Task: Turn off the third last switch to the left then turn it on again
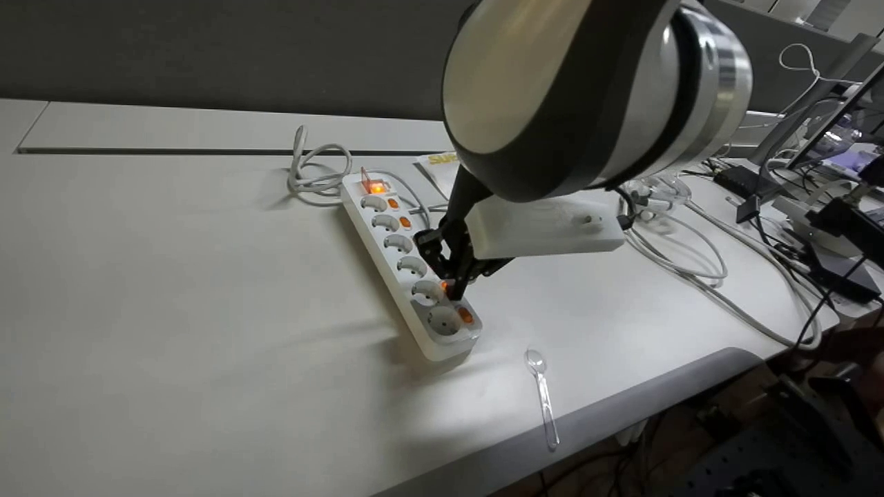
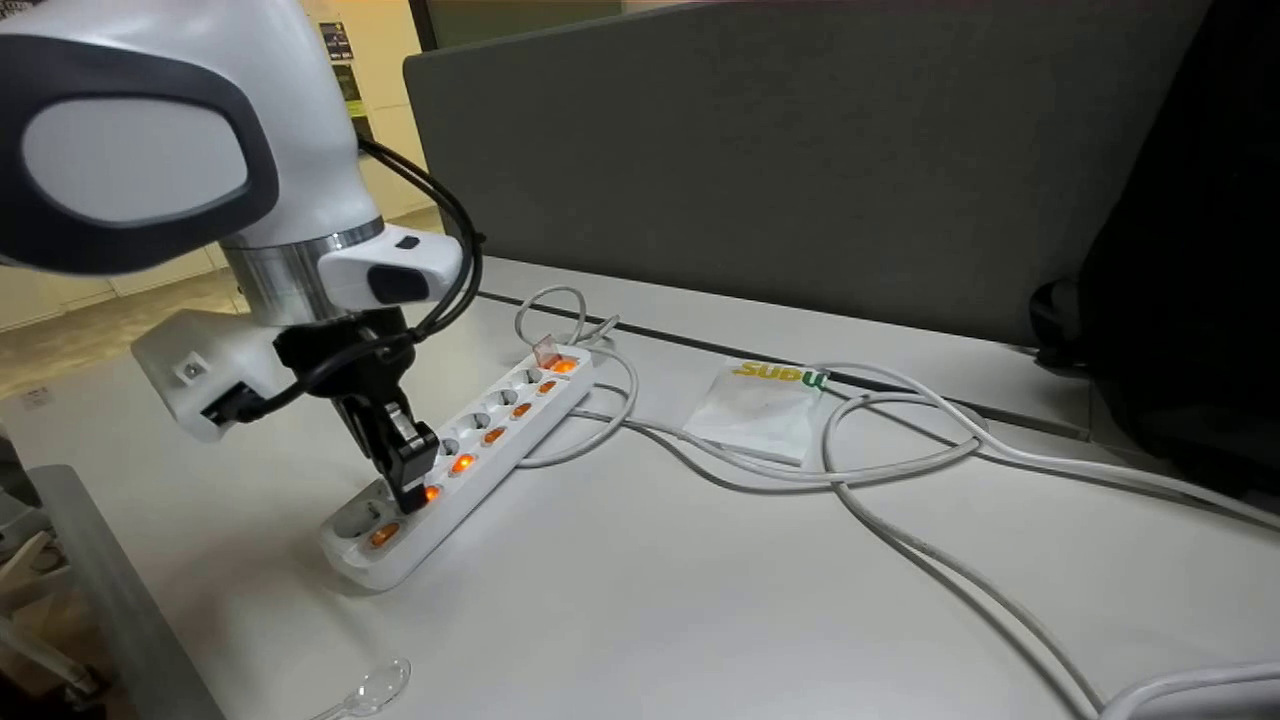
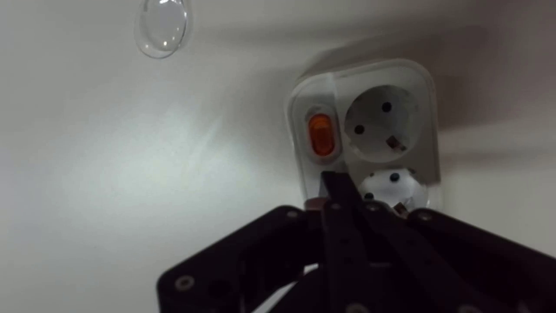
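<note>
A white power strip (image 1: 418, 323) with several sockets and orange rocker switches lies on the table in both exterior views. The switch at the near end (image 2: 385, 535) is unlit; it also shows in the wrist view (image 3: 321, 135). The second switch from that end (image 2: 432, 493) glows, partly hidden by the fingers. The third switch from that end (image 2: 462, 463) also glows. Several switches farther along look unlit. The main switch (image 1: 376, 187) at the far end glows under a raised clear cover. My gripper (image 2: 408, 497) is shut and empty, its tips (image 3: 334, 176) low beside the second switch.
A clear plastic spoon (image 1: 542, 397) lies near the table's front edge. A coiled grey cable (image 1: 314, 181) is behind the strip. A paper packet (image 2: 757, 410) and more cables (image 2: 905, 540) lie on the table. A grey partition (image 2: 760, 170) stands behind.
</note>
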`<move>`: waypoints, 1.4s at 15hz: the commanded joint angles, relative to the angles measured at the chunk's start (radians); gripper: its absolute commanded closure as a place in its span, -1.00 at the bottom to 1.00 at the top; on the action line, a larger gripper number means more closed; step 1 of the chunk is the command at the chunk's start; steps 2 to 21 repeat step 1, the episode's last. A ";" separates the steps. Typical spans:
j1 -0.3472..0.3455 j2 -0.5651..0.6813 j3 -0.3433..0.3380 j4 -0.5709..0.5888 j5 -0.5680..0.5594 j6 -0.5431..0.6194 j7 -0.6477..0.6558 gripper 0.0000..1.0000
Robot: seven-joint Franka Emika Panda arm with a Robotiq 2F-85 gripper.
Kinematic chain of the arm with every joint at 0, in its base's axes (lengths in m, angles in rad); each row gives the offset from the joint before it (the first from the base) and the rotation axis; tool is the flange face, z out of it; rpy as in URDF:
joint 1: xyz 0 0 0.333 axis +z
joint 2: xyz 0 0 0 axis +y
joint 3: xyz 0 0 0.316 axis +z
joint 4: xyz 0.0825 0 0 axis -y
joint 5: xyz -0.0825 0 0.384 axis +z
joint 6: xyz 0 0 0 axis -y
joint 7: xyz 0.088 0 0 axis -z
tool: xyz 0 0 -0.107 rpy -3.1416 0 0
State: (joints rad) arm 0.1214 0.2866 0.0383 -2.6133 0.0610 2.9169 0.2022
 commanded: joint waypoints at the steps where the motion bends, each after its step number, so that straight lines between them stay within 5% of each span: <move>1: -0.066 0.076 0.037 0.041 0.059 -0.003 -0.065 1.00; 21: -0.066 0.076 0.037 0.041 0.059 -0.003 -0.065 1.00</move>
